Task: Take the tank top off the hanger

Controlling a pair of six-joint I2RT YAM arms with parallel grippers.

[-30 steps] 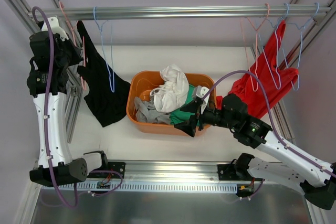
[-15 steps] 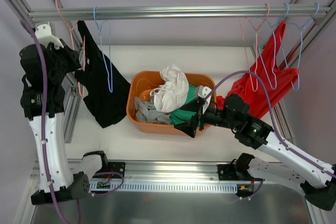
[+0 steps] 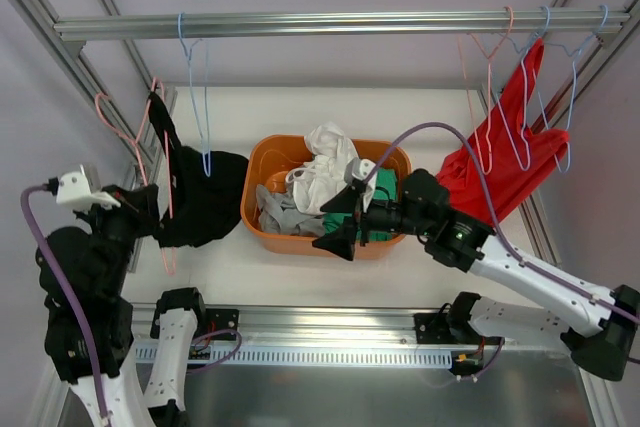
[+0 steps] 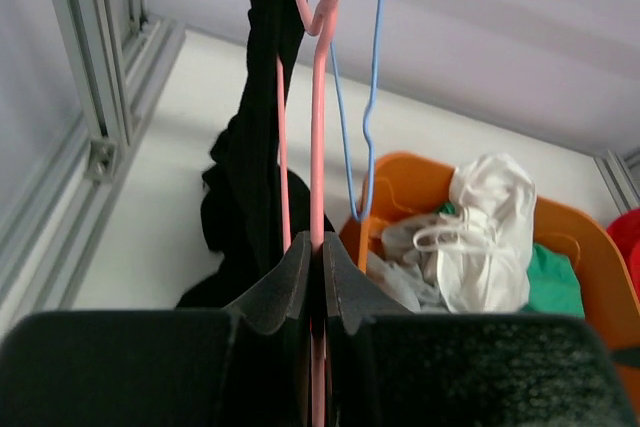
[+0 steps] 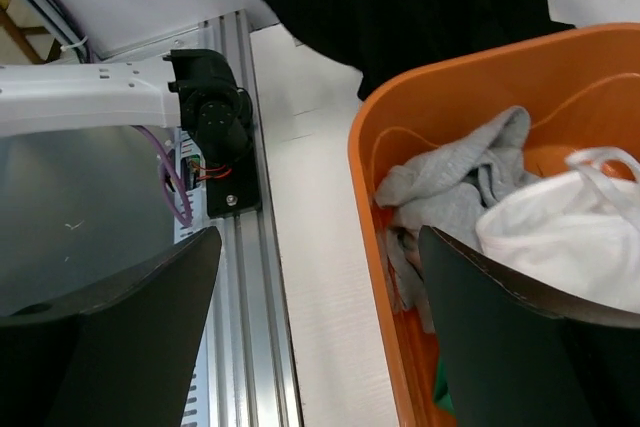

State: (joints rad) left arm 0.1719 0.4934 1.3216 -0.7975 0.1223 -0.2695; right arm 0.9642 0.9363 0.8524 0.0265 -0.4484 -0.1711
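Observation:
The black tank top (image 3: 203, 199) hangs on a pink hanger (image 3: 118, 127) that is off the rail, held at the near left. My left gripper (image 3: 150, 219) is shut on the hanger's wire. In the left wrist view the pink hanger (image 4: 318, 127) runs up from between the closed fingertips of that gripper (image 4: 313, 250), with the black tank top (image 4: 255, 167) draped to its left. My right gripper (image 3: 340, 224) stands open over the orange basket's front rim, holding nothing. The right wrist view shows this gripper (image 5: 320, 277) wide apart, the black tank top (image 5: 400, 7) beyond it.
An orange basket (image 3: 398, 154) of white, grey and green clothes sits mid-table. An empty blue hanger (image 3: 197, 87) stays on the metal rail (image 3: 330, 23). A red garment (image 3: 505, 152) hangs among several hangers at the right. An aluminium frame post (image 4: 95, 77) stands at the left.
My left arm pulled the pink hanger and black tank top off the rail, down toward the near left. My right gripper moved left along the basket front and opened slightly wider.

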